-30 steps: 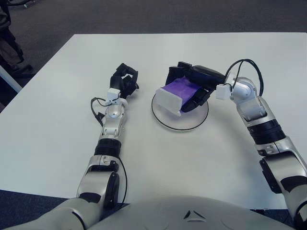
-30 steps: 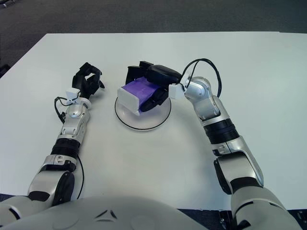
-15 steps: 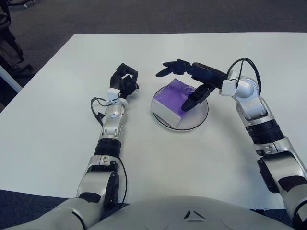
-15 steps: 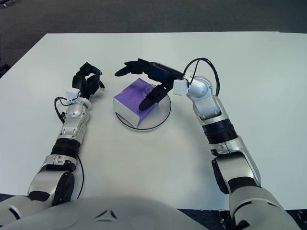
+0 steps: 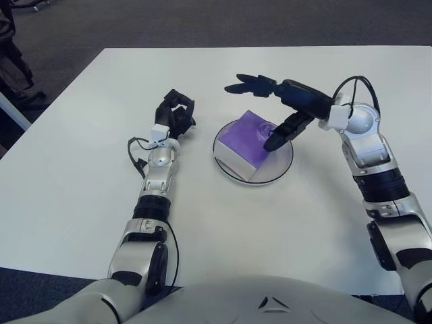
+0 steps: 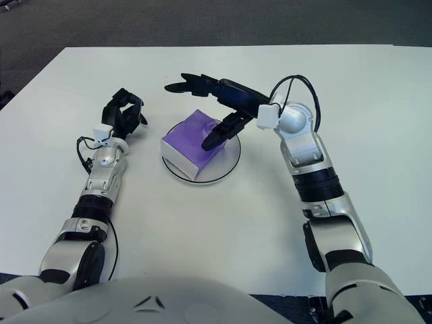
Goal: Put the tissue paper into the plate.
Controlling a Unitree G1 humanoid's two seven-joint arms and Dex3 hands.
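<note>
A purple and white tissue box [image 5: 246, 144] lies in the round white plate [image 5: 278, 167] at the middle of the table. My right hand [image 5: 277, 101] hovers just above and behind the box with its fingers spread, holding nothing. One finger [image 5: 280, 136] hangs down close to the box's right side. My left hand [image 5: 174, 115] is held above the table to the left of the plate with its fingers curled, empty.
The white table [image 5: 81, 162] carries only the plate and box. Dark carpet lies beyond its far edge. A dark object [image 5: 12, 61] stands off the table's far left corner.
My right hand has let go of the tissue box, spread its fingers and lifted up. The box now rests in the plate. The left hand has not moved.
</note>
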